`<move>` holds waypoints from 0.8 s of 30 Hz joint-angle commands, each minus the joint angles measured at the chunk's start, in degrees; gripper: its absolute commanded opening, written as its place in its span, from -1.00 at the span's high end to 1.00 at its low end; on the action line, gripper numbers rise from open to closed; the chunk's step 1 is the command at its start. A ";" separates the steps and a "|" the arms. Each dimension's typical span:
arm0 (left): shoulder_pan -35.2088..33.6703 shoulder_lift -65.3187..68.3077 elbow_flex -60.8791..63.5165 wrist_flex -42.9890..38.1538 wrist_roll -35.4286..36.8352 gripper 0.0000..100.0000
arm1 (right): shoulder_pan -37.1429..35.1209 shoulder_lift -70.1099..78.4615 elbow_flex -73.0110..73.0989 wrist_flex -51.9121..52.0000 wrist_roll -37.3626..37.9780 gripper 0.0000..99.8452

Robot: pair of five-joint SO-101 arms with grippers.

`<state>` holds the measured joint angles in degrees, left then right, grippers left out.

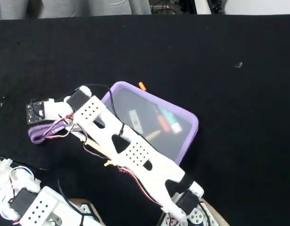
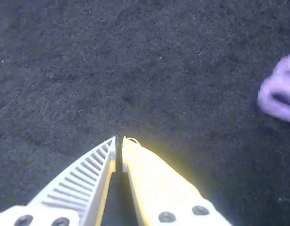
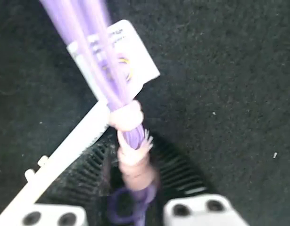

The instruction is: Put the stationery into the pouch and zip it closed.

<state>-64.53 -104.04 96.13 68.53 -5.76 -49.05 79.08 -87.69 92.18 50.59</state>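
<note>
Single-handedly clamping strap in right claw just left of pouch, stretching far-left to near-right with pens inside; holding left claw pressed together, empty, at near-left, farther off.

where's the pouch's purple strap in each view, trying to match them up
High view: the purple strap lies on the black cloth, left of the pouch, by the right gripper.
Left wrist view: at the picture's edge, off to one side of the left gripper.
Right wrist view: mid-picture, at the right gripper.
Shared landmark: the black cloth under it.
</note>
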 commanded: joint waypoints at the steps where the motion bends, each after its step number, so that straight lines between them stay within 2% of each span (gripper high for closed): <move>1: -0.75 -0.35 1.27 -1.14 -0.79 0.93 | -0.44 -0.66 -1.71 -1.14 0.26 0.96; 9: -0.75 -0.35 1.27 -1.14 -0.79 0.93 | 1.58 -10.42 -1.80 -1.05 -0.53 0.98; 18: -0.84 -0.35 1.27 -1.14 -0.79 0.93 | 8.09 -28.18 -1.71 -0.88 -18.29 0.98; 24: -0.84 -0.35 1.27 -1.14 -0.79 0.93 | 12.92 -39.08 -1.71 1.05 -22.68 0.98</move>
<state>-64.53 -104.04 96.13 68.53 -5.76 -38.68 48.66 -87.52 92.62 29.67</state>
